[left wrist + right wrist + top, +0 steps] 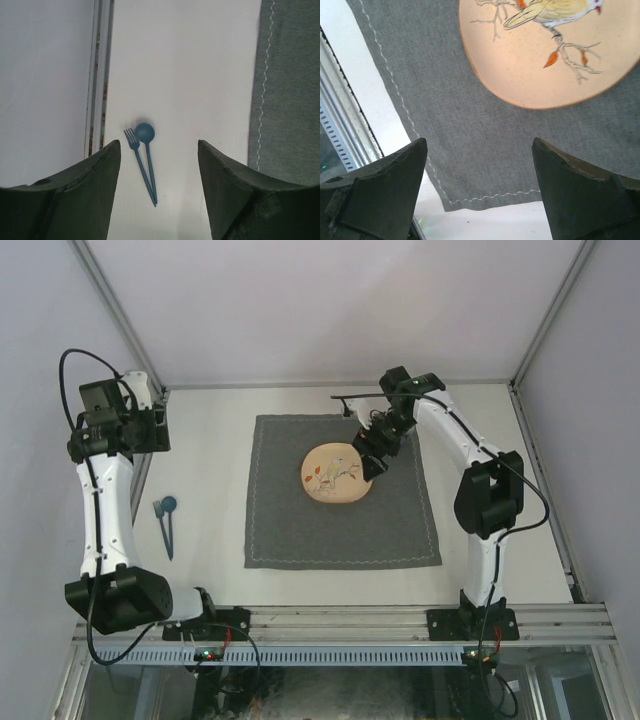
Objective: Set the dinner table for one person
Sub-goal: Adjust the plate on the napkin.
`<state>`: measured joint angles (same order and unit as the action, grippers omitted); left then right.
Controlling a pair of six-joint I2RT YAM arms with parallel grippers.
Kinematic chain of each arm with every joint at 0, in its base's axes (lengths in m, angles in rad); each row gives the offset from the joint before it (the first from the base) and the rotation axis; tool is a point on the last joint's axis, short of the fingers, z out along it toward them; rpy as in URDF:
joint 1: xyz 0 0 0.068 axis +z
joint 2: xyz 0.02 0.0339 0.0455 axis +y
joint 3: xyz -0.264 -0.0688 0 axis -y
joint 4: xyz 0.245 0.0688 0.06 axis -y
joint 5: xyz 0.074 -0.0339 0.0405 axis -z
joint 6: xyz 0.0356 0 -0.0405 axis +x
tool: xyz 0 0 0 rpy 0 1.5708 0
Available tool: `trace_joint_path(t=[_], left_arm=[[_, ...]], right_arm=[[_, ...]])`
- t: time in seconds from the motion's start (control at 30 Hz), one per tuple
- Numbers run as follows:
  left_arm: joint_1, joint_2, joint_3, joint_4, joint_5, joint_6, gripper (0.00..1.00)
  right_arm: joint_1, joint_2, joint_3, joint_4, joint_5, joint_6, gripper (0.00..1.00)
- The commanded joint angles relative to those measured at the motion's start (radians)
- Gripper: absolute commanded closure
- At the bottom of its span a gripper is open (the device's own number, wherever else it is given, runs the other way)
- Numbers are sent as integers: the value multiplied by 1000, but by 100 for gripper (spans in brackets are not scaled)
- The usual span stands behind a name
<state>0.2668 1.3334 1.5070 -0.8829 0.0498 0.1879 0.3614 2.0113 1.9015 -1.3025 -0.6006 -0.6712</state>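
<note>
On the off-white dinner table [205,455] lies a square dark grey cloth [340,525]. A round peach plate [333,473] painted with a bird sits on the cloth, a little behind its middle. My right gripper [375,462] hovers at the plate's right rim. In the right wrist view it [480,142] is open and empty above the cloth [485,125], with the plate [545,55] just beyond. A blue fork [136,152] and blue spoon [145,134] lie left of the cloth, their handle ends touching. My left gripper [159,142] is open above them, holding nothing.
A metal rail [98,75] runs along the table's left edge, close to the cutlery [165,522]. The cloth's stitched edge [265,80] lies to the right of the left gripper [152,428]. White walls enclose the back and both sides.
</note>
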Motion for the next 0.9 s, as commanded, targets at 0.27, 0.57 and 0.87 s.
trace_joint_path(t=[0.27,0.57,0.87], left_arm=[[2,-151,-110,6,33,-55,33],[3,-175,-118,-38,-34,-8,33],[6,-166,-76,-68,-49,23,33]], right_arm=[[-88,324,397,43,-81,104,16],[-44,387,357,87,-119,154,18],[-42,420,367,78,-117,139,19]])
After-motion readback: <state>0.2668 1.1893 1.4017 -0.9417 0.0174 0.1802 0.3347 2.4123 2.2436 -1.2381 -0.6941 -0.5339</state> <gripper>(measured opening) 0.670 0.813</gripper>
